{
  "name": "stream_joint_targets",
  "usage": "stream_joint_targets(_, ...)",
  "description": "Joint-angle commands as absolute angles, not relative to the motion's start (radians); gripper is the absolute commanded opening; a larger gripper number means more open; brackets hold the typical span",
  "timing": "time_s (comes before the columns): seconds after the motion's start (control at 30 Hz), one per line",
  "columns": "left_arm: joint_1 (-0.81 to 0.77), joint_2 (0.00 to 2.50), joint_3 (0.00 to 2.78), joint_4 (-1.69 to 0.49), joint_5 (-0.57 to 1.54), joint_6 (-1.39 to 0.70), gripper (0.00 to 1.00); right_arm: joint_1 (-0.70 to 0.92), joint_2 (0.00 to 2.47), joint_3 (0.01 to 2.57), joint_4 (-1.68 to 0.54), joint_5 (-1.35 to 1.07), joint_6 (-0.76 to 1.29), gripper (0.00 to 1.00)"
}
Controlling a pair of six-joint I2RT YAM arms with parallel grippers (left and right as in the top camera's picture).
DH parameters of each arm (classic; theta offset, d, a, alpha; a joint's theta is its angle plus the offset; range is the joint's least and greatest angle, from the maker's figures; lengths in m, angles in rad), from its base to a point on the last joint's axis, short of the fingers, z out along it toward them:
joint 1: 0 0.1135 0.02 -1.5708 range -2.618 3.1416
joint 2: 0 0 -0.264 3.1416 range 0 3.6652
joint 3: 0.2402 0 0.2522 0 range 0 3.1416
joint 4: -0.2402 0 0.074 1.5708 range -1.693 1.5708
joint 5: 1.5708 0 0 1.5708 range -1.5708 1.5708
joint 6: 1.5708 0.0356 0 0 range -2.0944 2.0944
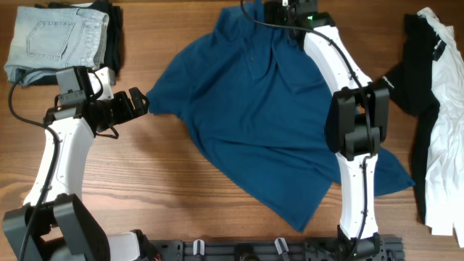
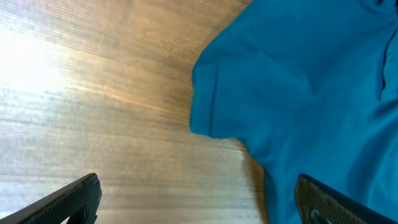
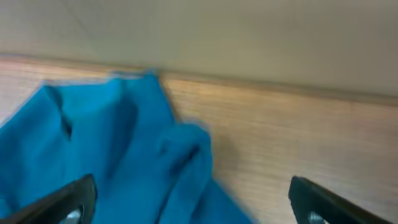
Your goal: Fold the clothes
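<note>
Spread wide and holding nothing, the left fingers (image 2: pixel 74 198) sit at the sleeve tip and the right fingers (image 3: pixel 65 200) hover by the collar (far edge) of the dark blue polo shirt (image 1: pixel 268 123), flat on the wooden tabletop (image 1: pixel 167 196), lengthwise collar-far to hem-near, skewed right.

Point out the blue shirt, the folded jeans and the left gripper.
blue shirt (image 1: pixel 268 119), overhead view, middle of its body.
folded jeans (image 1: pixel 52 38), overhead view, back pocket.
left gripper (image 1: pixel 143 102), overhead view, between its fingertips.
</note>
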State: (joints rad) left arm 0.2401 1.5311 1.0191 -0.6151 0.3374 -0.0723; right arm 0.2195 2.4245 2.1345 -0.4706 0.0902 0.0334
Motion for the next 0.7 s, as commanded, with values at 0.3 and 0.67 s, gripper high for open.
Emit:
stream_joint_targets(0.3,0.147,1.681,0.972,-0.517,0.331,-0.068,0.88,0.222,2.145,2.152,-0.937,-0.109,0.144,1.0)
stream_joint_targets(0.67,0.095,1.869,0.972,-0.303,0.331,-0.068,0.85,0.223,2.145,2.152,-1.118,-0.172,0.199,0.75)
